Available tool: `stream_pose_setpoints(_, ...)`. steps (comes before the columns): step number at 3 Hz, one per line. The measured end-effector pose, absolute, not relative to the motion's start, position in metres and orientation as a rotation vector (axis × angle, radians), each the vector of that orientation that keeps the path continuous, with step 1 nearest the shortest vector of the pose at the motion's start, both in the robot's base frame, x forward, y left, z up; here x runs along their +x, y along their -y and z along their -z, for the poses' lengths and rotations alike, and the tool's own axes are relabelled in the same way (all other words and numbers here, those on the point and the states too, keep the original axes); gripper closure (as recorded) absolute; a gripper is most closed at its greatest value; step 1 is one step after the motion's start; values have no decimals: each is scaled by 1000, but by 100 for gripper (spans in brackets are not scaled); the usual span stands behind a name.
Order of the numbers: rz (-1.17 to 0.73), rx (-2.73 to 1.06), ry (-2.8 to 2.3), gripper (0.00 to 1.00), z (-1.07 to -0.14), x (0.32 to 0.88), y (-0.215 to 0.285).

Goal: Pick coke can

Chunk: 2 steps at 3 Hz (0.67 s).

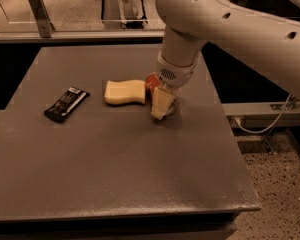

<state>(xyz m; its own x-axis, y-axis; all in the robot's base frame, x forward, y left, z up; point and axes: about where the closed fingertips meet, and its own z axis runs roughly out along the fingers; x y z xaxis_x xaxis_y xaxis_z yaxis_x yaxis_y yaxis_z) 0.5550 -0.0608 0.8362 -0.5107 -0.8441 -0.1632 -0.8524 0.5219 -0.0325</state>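
cream parallel-jaw gripper (161,106) is down at the small red cylindrical coke can (151,80), just beside the pale yellow block (124,92) (can't tell if the grip's closed), lift not done yet

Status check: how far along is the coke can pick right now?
Done: the approach. The gripper is down at the table, directly over the coke can, next to the pale yellow block. In hand: the grasp; whether it has a hold is not visible. Left: the lift; the can sits low at the table surface.
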Motion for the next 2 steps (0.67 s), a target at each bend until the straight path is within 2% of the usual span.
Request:
stream_pose_setpoints(1, -156, -1518, -2569, 88, -836, 555, 59)
stream_pose_setpoints(2, -272, -1559, -2503, 100, -845, 560, 66)
